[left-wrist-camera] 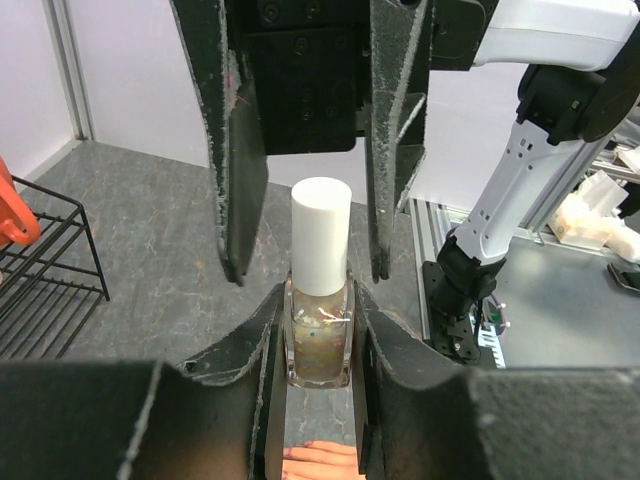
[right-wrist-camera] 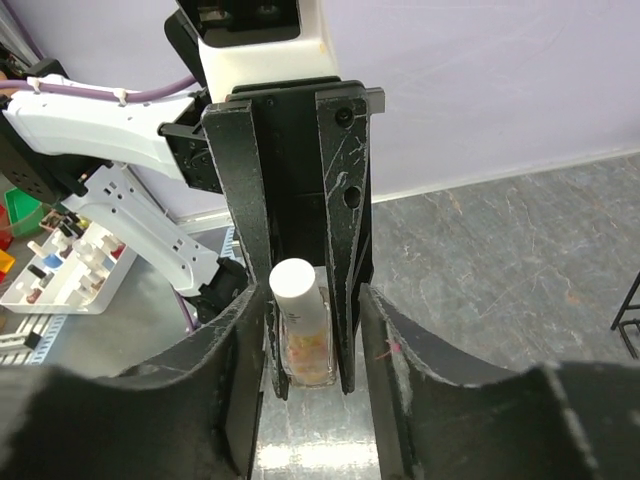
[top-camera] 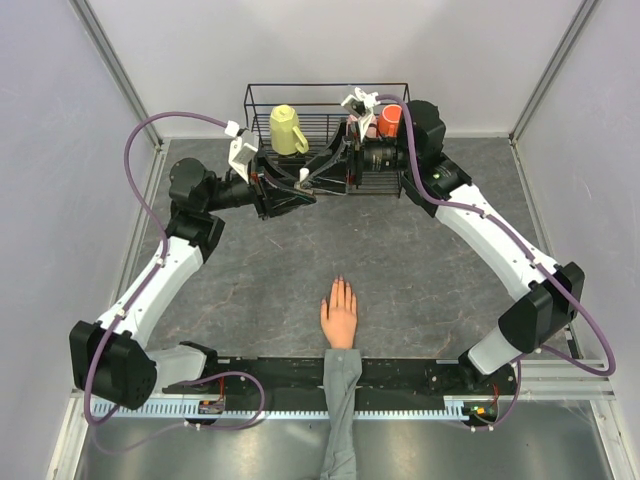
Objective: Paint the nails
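So, starting at your left: your left claw (left-wrist-camera: 320, 318) is clamped tight on the flat sides of a small square clear-glass bottle of pale glittery nail polish (left-wrist-camera: 320, 350), holding it upright. The claw's matt black fingers (left-wrist-camera: 250, 350) are scuffed and curve in against the glass. Behind that claw in the overhead view, a glossy yellow plastic jug (top-camera: 287, 130) stands in the left part of a black wire basket (top-camera: 262, 92). A smooth white cylindrical cap (left-wrist-camera: 321, 235) tops the bottle, and any print on the glass is too small for you to read. Nearer you, well apart from both claws, the peach mannequin hand (top-camera: 340, 318) lies flat, back upward, on the mottled grey stone-look table (top-camera: 440, 270). Its grey fabric sleeve (top-camera: 342, 400) runs off the near edge. The nails (top-camera: 340, 283) are tiny pale tips on the fingers, which point toward the basket. Your right claw (right-wrist-camera: 312, 308) comes in from the opposite side and stands part open astride the white cap. It has a scratched black finger on each side with a sliver of gap showing, so it has hold of nothing. Furthest right, an orange plastic cup (top-camera: 390, 120) sits in the right part of the basket, just beside the right arm's wrist in that view.
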Robot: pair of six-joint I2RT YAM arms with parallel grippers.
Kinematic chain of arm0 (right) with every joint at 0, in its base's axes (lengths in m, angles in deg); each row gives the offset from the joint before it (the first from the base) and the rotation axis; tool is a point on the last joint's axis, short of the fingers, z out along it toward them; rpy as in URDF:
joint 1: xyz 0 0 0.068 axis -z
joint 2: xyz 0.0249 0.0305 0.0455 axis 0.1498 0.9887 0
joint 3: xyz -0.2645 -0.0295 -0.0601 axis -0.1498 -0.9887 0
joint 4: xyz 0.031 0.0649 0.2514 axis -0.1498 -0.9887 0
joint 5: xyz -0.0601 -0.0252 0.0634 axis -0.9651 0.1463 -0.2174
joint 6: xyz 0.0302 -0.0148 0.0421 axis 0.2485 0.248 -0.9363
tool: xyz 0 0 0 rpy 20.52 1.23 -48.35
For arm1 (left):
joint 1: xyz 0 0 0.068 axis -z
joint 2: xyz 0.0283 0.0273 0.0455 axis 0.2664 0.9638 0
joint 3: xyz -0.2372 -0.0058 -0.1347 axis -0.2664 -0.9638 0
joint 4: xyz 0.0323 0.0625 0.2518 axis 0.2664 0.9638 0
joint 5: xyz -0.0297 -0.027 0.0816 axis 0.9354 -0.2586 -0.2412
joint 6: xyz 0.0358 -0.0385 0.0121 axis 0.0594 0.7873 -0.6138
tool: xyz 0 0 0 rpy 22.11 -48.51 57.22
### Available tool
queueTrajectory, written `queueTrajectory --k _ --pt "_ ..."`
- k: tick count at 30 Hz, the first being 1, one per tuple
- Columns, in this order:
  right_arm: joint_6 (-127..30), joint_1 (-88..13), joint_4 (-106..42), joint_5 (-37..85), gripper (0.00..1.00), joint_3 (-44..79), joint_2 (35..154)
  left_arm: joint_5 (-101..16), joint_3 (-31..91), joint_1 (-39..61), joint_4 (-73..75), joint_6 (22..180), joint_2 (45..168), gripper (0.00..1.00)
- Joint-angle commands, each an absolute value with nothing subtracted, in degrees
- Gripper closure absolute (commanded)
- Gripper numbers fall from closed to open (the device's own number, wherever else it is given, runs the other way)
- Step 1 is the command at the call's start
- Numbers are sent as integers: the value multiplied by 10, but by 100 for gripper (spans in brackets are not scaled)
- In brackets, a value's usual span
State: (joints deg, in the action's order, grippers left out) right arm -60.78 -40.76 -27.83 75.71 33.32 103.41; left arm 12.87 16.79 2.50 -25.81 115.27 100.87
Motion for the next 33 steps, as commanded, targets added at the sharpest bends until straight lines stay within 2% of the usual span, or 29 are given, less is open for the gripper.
queueTrajectory --k 1,4,5,7,10,11,13,14,15,17,21,26,29,30,32,33 --pt "-631 -408 -225 772 55 337 1042 149 188 21 -279 1172 1010 98" --pt "-631 -407 -225 770 69 336 1041 151 192 22 -264 1167 1012 98" --pt "-632 -408 -225 765 84 335 1041 151 194 22 -256 1156 1012 98" --pt "-624 -410 -249 730 100 333 1036 124 194 22 -235 1137 1003 98" --pt "-546 -444 -333 597 100 314 998 21 189 23 -194 1086 980 98" --pt "-524 -484 -345 438 100 291 984 -23 189 25 -171 1063 976 98" --pt "-519 -546 -374 240 100 273 952 -136 186 28 -167 1044 962 98" --pt "-521 -617 -382 21 100 263 945 -168 184 35 -169 1027 960 98" --pt "-534 -651 -385 -64 100 260 936 -217 184 41 -169 1015 959 98" --pt "-560 -734 -409 -287 100 269 937 -242 186 51 -172 997 966 98" --pt "-543 -823 -473 -475 100 341 999 -257 168 55 -197 1004 965 98" --pt "-526 -840 -487 -462 100 371 1018 -228 149 57 -199 1020 954 98" --pt "-507 -833 -517 -376 76 385 1004 -177 145 56 -170 1009 940 98" --pt "-507 -829 -531 -327 62 391 1001 -163 150 56 -143 999 938 98" --pt "-507 -812 -562 -267 50 398 979 -112 156 56 -115 989 933 98" --pt "-505 -803 -566 -207 38 394 967 -96 159 56 -93 984 929 98"
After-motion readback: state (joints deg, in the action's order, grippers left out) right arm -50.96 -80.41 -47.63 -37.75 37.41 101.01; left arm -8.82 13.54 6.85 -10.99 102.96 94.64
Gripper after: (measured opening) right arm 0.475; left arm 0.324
